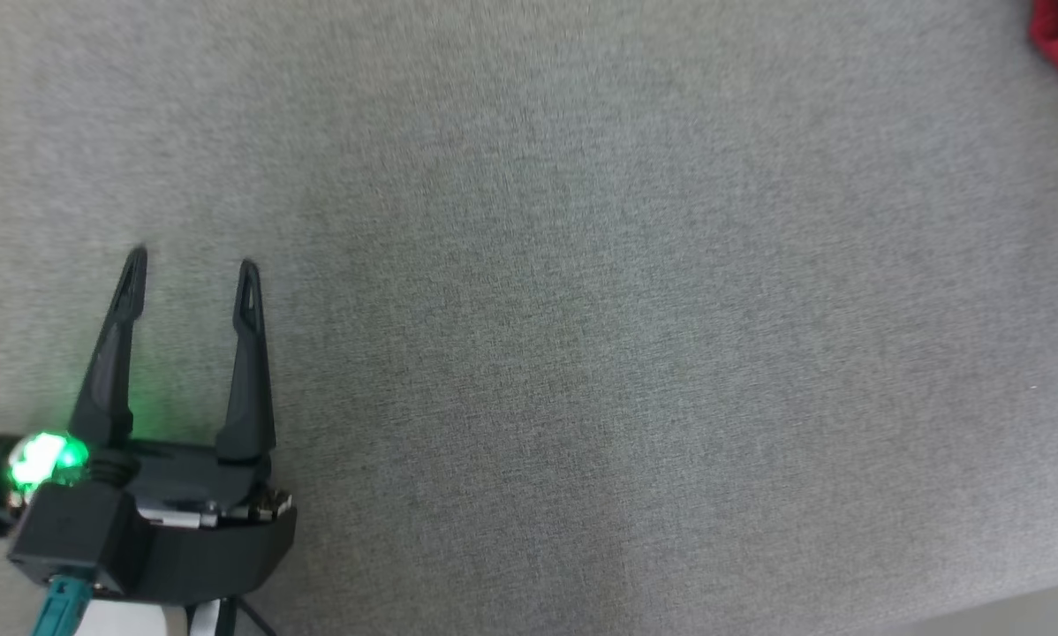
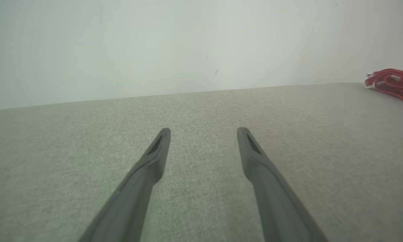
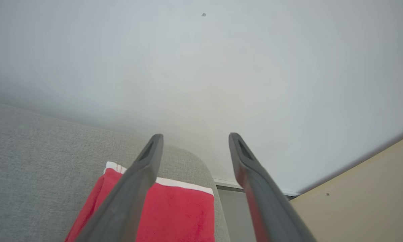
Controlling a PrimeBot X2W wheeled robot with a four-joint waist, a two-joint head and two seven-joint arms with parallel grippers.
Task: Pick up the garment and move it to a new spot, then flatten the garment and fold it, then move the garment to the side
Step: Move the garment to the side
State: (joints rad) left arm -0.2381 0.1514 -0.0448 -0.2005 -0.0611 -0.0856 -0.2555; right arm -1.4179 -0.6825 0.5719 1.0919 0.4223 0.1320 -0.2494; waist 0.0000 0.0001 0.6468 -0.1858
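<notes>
Left gripper [image 1: 192,261]: lower left of the head view, over the grey fabric surface [image 1: 582,309]; fingers spread, nothing between them.
Right gripper [image 3: 196,135]: bottom centre of the right wrist view; fingers spread, empty.
Garment [image 3: 184,211]: red with a white edge band, on the surface's rounded corner under the right gripper; upper right corner of the head view, well apart from the left gripper.
Wall [image 2: 154,43]: pale, behind the surface.

Grey woven-fabric surface [image 1: 582,309], flat and even. One item lies directly on it: a folded red garment [image 3: 184,211] with white trim, at its rounded far-right corner.
</notes>
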